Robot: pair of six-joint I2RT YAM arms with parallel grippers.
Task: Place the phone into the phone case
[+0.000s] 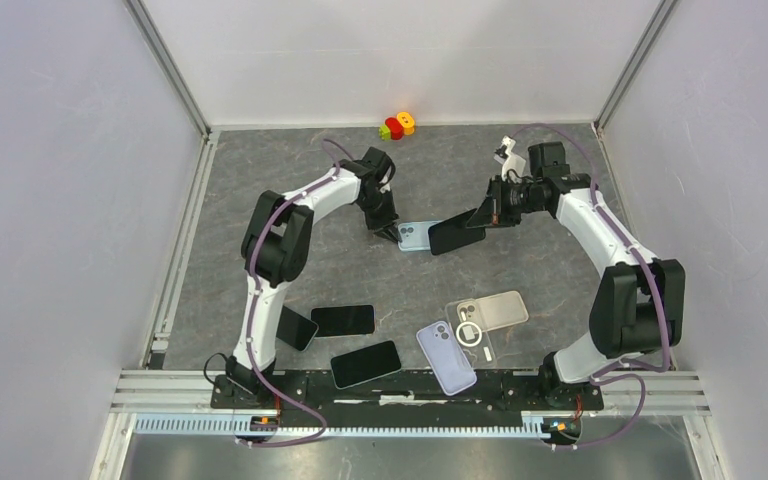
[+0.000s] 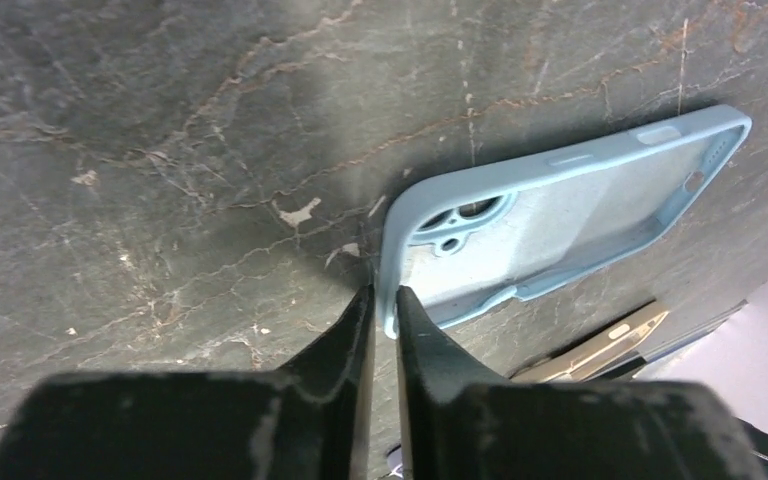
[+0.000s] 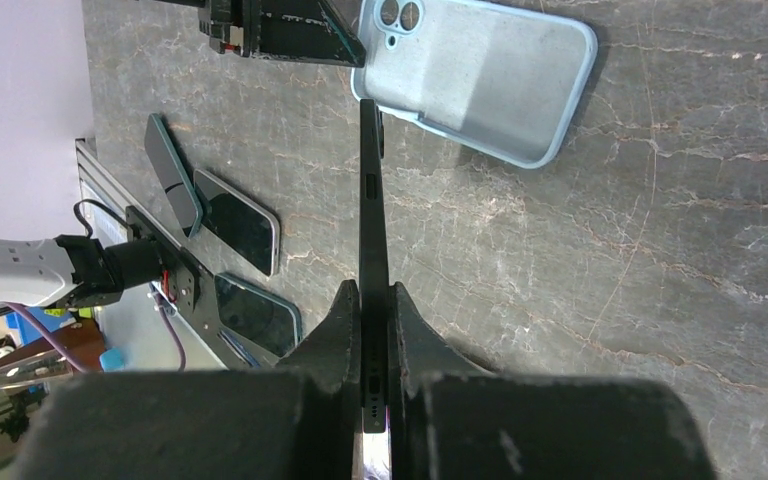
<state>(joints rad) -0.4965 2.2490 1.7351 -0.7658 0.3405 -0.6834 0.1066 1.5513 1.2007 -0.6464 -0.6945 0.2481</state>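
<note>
A light blue phone case (image 1: 417, 236) lies open side up on the grey table; it also shows in the left wrist view (image 2: 560, 220) and the right wrist view (image 3: 480, 75). My left gripper (image 2: 384, 300) is shut on the case's end wall by the camera cutout, seen from above at the case's left end (image 1: 388, 232). My right gripper (image 3: 372, 300) is shut on a black phone (image 3: 371, 200), held on edge above the table. From above the phone (image 1: 455, 235) hangs tilted just right of the case, its far end close to the case's rim.
Three more dark phones (image 1: 342, 320) (image 1: 365, 363) (image 1: 296, 327) lie at front left. A lilac case (image 1: 446, 356) and clear cases (image 1: 490, 313) lie at front centre. Small red, green and orange toys (image 1: 396, 126) sit by the back wall.
</note>
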